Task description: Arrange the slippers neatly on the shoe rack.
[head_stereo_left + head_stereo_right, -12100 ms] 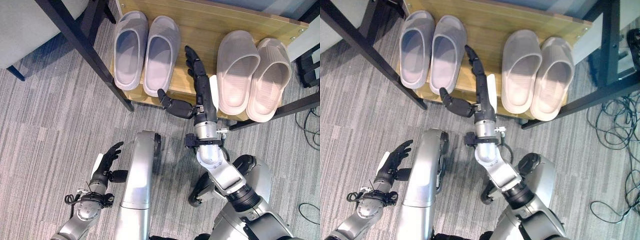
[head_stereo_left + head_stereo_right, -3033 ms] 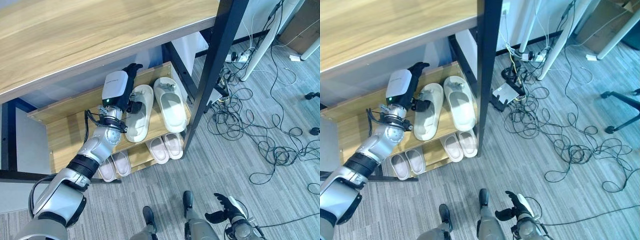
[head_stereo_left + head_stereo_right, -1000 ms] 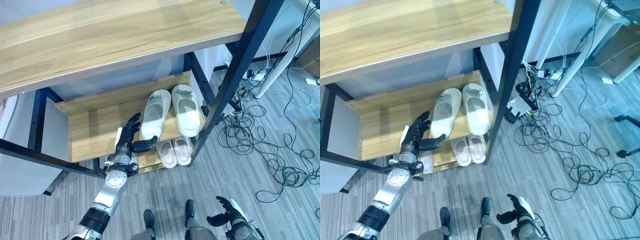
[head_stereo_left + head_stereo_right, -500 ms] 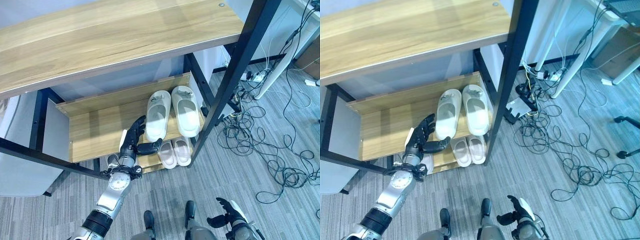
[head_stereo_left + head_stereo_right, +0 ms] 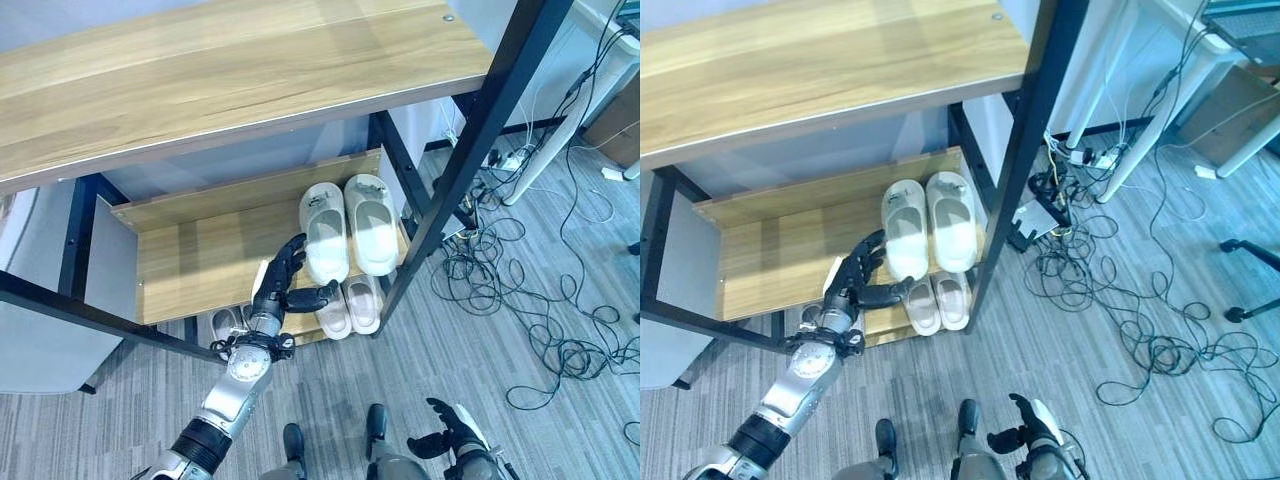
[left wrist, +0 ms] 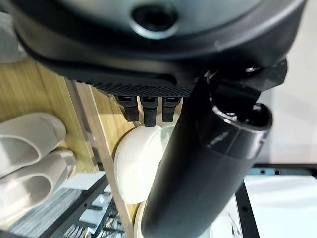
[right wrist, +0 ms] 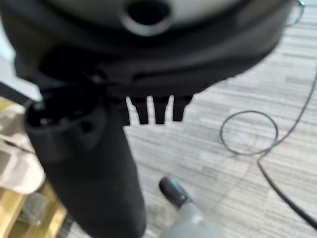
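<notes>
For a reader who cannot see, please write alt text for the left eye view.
The robot's left hand, fingers spread open, reaches to the heel of a pair of white slippers on the middle shelf of a wooden shoe rack. Smaller slippers sit below; the right hand hangs low.

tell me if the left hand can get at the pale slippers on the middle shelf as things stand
Probably yes. The left hand is open at the shelf's front edge, right beside the nearer pale slipper, with nothing between them. The black post stands off to the other side.
</notes>
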{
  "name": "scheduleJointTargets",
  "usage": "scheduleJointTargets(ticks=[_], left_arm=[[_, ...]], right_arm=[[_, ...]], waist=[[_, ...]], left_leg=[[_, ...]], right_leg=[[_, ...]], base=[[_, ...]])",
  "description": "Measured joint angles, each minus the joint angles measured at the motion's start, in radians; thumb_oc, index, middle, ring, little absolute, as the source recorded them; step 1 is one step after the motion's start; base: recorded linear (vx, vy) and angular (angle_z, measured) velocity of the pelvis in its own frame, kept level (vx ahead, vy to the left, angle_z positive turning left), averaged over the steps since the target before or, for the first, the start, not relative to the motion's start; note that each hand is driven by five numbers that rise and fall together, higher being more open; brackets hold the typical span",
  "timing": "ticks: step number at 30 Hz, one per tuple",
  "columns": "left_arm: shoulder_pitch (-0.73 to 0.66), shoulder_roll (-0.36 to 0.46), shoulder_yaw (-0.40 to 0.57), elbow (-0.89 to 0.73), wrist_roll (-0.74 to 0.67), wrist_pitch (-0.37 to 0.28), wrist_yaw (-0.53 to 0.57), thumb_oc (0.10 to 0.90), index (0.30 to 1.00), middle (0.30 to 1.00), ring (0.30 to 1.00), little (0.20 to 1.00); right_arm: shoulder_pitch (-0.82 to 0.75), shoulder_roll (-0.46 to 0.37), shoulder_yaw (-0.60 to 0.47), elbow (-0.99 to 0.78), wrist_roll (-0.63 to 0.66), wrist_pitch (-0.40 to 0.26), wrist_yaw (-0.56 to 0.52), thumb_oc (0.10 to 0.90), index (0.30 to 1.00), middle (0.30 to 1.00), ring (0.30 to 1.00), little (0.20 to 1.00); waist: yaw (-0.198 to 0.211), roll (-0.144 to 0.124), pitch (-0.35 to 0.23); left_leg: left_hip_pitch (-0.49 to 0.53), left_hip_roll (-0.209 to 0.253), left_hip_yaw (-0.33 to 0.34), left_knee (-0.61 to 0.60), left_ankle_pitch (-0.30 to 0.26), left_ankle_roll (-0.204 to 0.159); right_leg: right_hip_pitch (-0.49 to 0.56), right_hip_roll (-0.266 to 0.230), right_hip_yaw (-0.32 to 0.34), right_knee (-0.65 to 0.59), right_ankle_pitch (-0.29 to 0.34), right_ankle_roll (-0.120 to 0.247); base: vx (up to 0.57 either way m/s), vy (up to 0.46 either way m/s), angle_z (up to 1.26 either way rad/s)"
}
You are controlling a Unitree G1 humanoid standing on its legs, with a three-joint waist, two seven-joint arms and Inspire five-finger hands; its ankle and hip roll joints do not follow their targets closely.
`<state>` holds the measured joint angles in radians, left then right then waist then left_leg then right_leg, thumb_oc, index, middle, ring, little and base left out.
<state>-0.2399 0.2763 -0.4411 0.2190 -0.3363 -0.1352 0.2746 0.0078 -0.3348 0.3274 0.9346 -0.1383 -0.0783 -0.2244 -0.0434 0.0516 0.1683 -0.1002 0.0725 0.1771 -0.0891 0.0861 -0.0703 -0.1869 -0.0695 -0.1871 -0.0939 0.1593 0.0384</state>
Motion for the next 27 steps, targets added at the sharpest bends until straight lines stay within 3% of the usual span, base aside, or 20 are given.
scheduleJointTargets(ticks=[23, 27], left_arm=[[-0.004, 0.029, -0.007, -0.003, 0.002, 0.011, -0.006, 0.8, 0.9, 0.9, 0.9, 0.9], [0.045, 0.052, 0.023, -0.081, 0.002, 0.011, -0.049, 0.8, 0.9, 0.9, 0.9, 0.9]], right_arm=[[0.008, 0.002, 0.0, 0.003, 0.008, 0.0, -0.008, 0.8, 0.9, 0.9, 0.9, 0.9], [0.011, 0.003, -0.001, 0.004, 0.008, 0.0, -0.007, 0.8, 0.9, 0.9, 0.9, 0.9]], waist=[[-0.001, -0.001, 0.001], [-0.001, -0.005, 0.003]], left_leg=[[0.014, 0.0, -0.002, 0.0, 0.0, 0.001], [0.027, 0.002, -0.012, 0.0, 0.0, 0.001]], right_leg=[[0.016, -0.001, -0.005, 0.0, 0.0, 0.0], [0.034, -0.001, -0.023, 0.0, 0.0, 0.0]], base=[[0.0, 0.0, 0.0], [0.0, 0.001, 0.07]])
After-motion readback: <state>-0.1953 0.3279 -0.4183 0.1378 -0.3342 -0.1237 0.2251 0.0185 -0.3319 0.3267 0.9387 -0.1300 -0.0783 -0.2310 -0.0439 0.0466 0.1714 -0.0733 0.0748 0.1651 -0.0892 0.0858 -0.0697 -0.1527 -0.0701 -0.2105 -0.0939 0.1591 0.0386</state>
